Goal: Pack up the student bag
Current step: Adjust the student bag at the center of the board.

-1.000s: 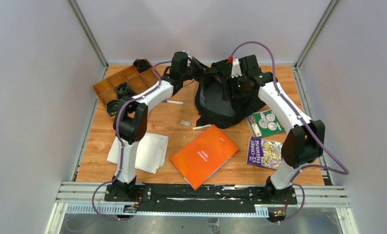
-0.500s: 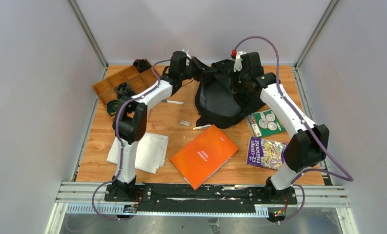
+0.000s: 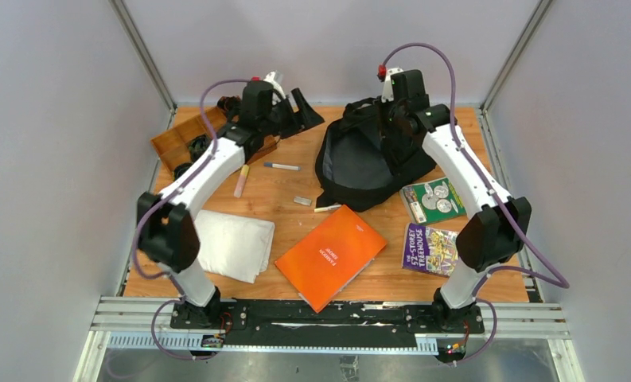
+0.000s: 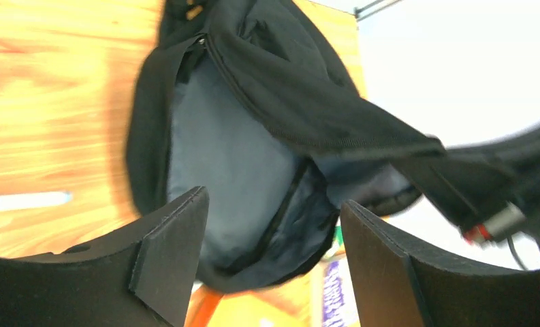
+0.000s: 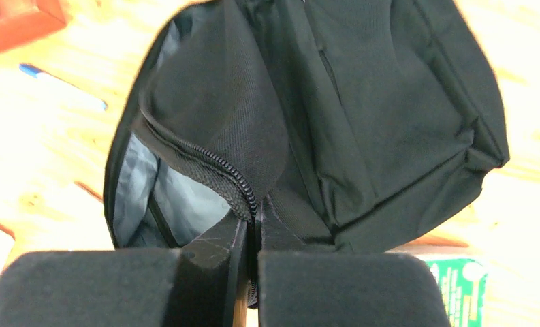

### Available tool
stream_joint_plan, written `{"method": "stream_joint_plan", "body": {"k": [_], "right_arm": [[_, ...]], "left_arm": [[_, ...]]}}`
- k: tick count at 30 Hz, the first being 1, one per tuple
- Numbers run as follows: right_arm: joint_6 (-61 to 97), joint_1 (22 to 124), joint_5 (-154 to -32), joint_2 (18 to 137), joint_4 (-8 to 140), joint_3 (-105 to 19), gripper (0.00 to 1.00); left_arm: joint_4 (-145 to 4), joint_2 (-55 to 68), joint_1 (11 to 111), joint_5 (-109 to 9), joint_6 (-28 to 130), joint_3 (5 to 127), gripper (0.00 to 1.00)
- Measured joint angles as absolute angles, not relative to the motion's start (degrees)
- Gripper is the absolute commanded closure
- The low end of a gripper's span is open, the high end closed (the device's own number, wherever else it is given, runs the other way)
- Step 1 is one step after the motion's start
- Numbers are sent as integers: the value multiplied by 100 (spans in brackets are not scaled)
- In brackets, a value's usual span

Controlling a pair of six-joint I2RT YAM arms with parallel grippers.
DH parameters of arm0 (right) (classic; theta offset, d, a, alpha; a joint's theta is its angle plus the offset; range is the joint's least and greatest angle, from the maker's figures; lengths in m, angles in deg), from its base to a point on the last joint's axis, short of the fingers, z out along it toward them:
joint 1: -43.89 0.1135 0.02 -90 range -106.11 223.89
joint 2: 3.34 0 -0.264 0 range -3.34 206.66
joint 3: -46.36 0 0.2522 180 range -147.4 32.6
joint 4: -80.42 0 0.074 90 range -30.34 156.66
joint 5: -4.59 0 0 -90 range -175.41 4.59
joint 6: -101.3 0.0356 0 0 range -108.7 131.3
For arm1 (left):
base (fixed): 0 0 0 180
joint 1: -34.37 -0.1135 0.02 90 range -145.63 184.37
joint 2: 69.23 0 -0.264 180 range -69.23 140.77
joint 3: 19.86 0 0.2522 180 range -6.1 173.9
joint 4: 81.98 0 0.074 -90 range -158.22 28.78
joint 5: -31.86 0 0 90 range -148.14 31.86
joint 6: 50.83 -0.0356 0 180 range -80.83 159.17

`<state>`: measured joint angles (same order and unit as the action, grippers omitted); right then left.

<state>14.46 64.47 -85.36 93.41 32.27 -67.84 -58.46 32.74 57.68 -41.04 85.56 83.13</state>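
- Seen from above, the orange book at 6 o'clock, the purple book at 4 o'clock and the green booklet at 3 o'clock all lie on the table, outside the bag. We judge that none of them is packed yet.
- A little farther, a pale stick, a small grey piece, a pen and a marker also lie loose, from the centre toward 10 o'clock.
- The bag lies at 1 o'clock with its mouth unzipped. Inside we see only grey lining.
- The right gripper is clenched on the zipper edge of the bag and holds the flap up. So the opening seems done, and the filling is what is left.
- The left gripper, at 11 o'clock, is released. Its jaws stand wide apart with nothing between them, and it is clear of the bag.
- The surface is a wooden table with a metal rail at the near edge. A white cloth lies at 8 o'clock, and a tray with dark items in it lies at 10 o'clock.
- The room is plain, with grey walls on three sides.
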Motion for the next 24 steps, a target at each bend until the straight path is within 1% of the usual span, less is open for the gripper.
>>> {"method": "stream_joint_plan", "body": {"k": [4, 6, 10, 11, 12, 17, 19, 21, 24], "right_arm": [[1453, 6447, -8534, 9492, 3187, -6500, 100], [1459, 6445, -8531, 9562, 3179, -6441, 100], [1490, 6445, -8610, 9595, 3192, -6367, 100], [1501, 6445, -8658, 9595, 3203, -6334, 98], [1525, 6445, -8724, 9597, 3220, -6288, 93], [1763, 6445, -9323, 9800, 3242, -6004, 51], [1829, 6445, -9574, 9947, 3146, -5973, 39], [1896, 6445, -9736, 9975, 3032, -5928, 31], [1909, 6445, -9904, 9531, 2969, -5578, 29]], "left_arm": [[-5411, 1845, 5763, -4652, 7385, 7393, 25], [-5282, 1334, 5766, -4749, 7061, 6967, 32], [-4950, 654, 5814, -4943, 6773, 5894, 31], [-4849, 593, 5849, -4996, 6762, 5688, 30], [-4766, 527, 5906, -5068, 6760, 5444, 29], [-4257, 184, 6271, -5323, 6766, 4521, 25], [-4108, 27, 6295, -5367, 6766, 4340, 24], [-3960, -107, 6295, -5393, 6764, 4261, 24], [-3800, -330, 6308, -5380, 6762, 4191, 24]]}}
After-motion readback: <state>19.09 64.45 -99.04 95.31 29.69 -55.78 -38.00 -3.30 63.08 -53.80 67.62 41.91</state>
